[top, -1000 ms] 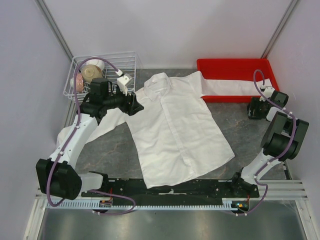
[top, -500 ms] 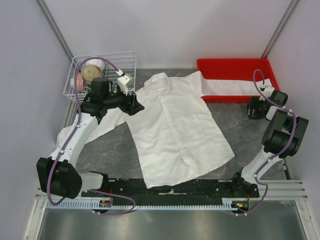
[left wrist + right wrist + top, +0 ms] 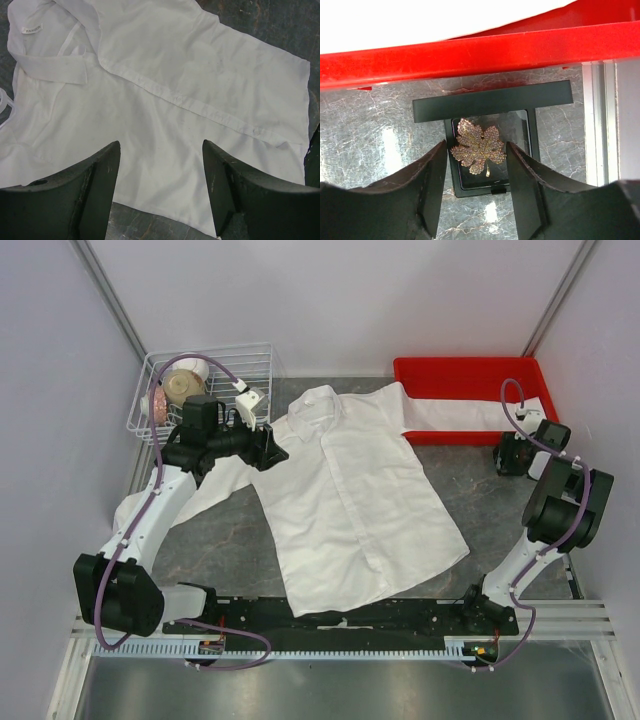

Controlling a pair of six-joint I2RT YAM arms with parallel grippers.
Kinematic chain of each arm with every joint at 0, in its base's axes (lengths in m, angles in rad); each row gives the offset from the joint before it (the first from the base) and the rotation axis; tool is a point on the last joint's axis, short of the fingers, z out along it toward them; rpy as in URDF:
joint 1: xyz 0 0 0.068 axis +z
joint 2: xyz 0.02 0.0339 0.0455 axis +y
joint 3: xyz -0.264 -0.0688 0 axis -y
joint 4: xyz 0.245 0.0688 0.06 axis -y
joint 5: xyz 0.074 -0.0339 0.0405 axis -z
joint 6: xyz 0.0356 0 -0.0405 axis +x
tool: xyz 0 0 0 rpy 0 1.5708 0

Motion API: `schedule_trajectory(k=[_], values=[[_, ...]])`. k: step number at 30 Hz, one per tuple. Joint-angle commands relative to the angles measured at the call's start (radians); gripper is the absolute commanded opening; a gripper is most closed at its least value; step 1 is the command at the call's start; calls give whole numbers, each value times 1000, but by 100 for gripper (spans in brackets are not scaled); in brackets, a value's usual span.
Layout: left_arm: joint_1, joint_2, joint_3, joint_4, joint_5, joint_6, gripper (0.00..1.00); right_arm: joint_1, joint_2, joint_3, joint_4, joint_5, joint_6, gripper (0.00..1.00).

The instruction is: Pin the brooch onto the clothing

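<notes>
The brooch [image 3: 478, 146] is a gold leaf-shaped ornament lying in a small open black box [image 3: 492, 102] on the table, just in front of the red tray. My right gripper [image 3: 476, 148] is open, one finger on each side of the brooch and close to its edges; I cannot tell whether they touch it. In the top view the right gripper [image 3: 508, 455] hides the brooch. The white shirt [image 3: 350, 490] lies flat, collar at the far end. My left gripper [image 3: 272, 448] is open and empty over the shirt's shoulder edge [image 3: 160, 100].
A red tray [image 3: 470, 370] stands at the back right with one shirt sleeve lying in it. A white wire dish rack with dishes stands at the back left, behind my left arm. The table's right edge rail [image 3: 600, 125] runs beside the box.
My right wrist has shifted slightly toward the red tray. The left arm and the shirt have not moved.
</notes>
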Motion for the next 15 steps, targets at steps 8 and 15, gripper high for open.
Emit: schedule_trajectory(k=[8,15], values=[[-3,5,31,28,22,-26,72,5,-60,-30,45,-18,12,52],[-3,2,27,30,22,-25,72,5,-86,-27,44,-33,32,45]])
